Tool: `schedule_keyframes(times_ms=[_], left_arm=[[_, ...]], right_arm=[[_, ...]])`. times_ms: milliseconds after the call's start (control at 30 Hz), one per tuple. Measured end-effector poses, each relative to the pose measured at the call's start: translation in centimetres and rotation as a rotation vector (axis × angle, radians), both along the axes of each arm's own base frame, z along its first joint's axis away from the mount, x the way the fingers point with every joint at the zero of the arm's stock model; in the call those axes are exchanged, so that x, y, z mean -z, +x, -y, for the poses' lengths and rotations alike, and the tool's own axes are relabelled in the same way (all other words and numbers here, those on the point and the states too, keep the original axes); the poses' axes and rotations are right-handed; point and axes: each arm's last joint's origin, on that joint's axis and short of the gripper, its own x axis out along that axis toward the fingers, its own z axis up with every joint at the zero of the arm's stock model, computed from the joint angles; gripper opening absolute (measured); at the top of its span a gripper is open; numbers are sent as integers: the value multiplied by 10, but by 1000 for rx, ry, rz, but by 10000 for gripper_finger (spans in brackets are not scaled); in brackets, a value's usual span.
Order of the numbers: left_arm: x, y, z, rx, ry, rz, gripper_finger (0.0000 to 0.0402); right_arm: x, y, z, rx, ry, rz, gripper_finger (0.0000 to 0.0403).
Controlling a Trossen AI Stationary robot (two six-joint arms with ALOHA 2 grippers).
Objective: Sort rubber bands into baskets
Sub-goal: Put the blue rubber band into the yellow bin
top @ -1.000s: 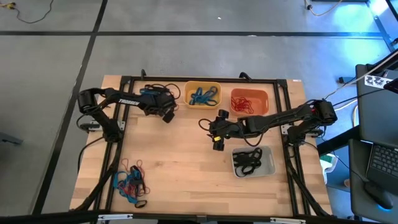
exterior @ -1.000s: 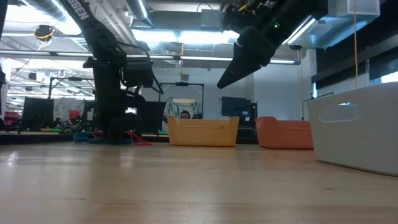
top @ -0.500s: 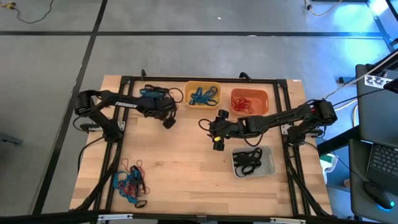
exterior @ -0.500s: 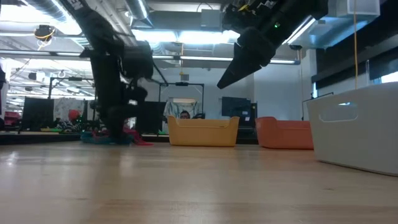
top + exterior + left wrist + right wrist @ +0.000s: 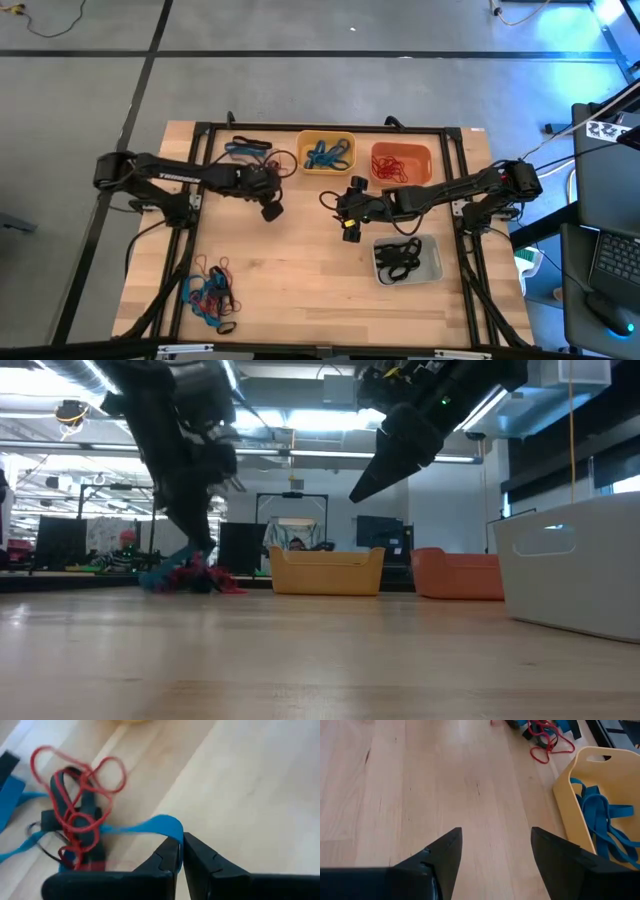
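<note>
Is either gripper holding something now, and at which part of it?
The left gripper pinches a flat blue rubber band at its looped end. The right gripper is open, holding nothing.

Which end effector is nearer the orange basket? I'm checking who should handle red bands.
Right. The right end effector hangs just short of the orange basket; the left end effector is beyond the yellow basket.

We note that the left hand [image 5: 270,210] has moved from beside the yellow basket [image 5: 325,152] toward the centre of the frame and closed. It now pinches a blue rubber band [image 5: 150,826], drawn away from the tangle [image 5: 75,820].
</note>
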Motion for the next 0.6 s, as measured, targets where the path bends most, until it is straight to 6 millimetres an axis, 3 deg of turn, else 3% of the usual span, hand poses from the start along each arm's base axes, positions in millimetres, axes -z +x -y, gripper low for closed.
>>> schedule_keyframes(times_ms=[600], left_arm=[[-57, -1, 45, 320, 123, 373, 21]], right_arm=[[0, 0, 0, -1, 0, -1, 237]])
